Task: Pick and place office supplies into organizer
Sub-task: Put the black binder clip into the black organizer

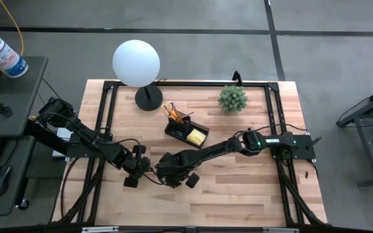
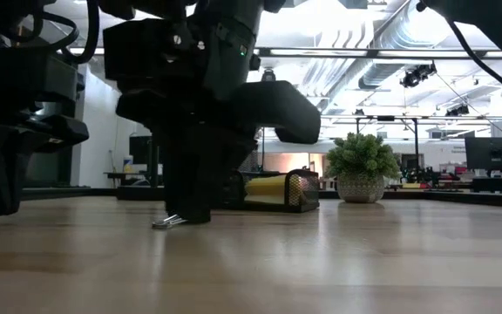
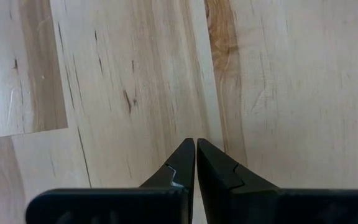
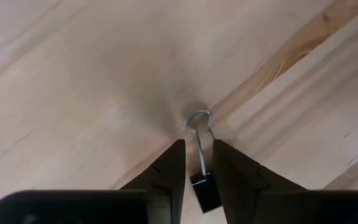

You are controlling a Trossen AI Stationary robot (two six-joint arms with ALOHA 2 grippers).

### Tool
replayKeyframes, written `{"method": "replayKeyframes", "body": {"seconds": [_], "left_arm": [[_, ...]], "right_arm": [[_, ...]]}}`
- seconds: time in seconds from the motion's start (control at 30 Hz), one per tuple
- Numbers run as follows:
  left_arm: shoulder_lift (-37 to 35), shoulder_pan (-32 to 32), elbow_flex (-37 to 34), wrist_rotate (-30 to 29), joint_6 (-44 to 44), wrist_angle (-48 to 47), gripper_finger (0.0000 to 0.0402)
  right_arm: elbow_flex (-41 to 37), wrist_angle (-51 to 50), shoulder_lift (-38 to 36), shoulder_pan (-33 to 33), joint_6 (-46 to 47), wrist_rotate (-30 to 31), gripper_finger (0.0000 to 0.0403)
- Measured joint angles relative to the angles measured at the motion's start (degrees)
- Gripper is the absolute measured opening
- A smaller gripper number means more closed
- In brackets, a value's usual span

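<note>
A small black clip with a silver wire handle lies on the wooden table near its front middle. My right gripper points down over it, part open around its black body; in the low view the gripper stands just above the tabletop. The black organizer stands behind it, holding orange-handled scissors and a yellow sticky pad. Left of the right gripper, my left gripper hangs shut over bare wood, holding nothing. My right gripper has the clip's black body between its two open fingers, coming from above and pointing down. The wire handle sticks out forward past the fingertips. In the low view the handle's free end rests on the table.
A white globe lamp on a black base stands at the far left of the table. A small green plant stands at the far right. Bare wood lies along the near edge and to the right of my right gripper.
</note>
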Motion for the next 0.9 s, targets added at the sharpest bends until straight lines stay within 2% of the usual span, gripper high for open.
{"method": "replayKeyframes", "body": {"seconds": [0.57,0.67,0.8,0.9], "left_arm": [[0.0,0.0,0.0,0.0,0.2,0.0,0.0007],[0.0,0.0,0.0,0.0,0.2,0.0,0.0007],[0.0,0.0,0.0,0.0,0.2,0.0,0.0007],[0.0,0.0,0.0,0.0,0.2,0.0,0.0007]], "right_arm": [[0.1,0.5,1.2,-0.8,-1.6,-0.7,0.0075],[0.1,0.3,1.3,-1.0,-1.6,-1.3,0.0056],[0.1,-0.1,1.3,-1.3,-1.5,-2.7,0.0010],[0.1,-0.1,1.3,-1.4,-0.2,-2.7,0.0009]]}}
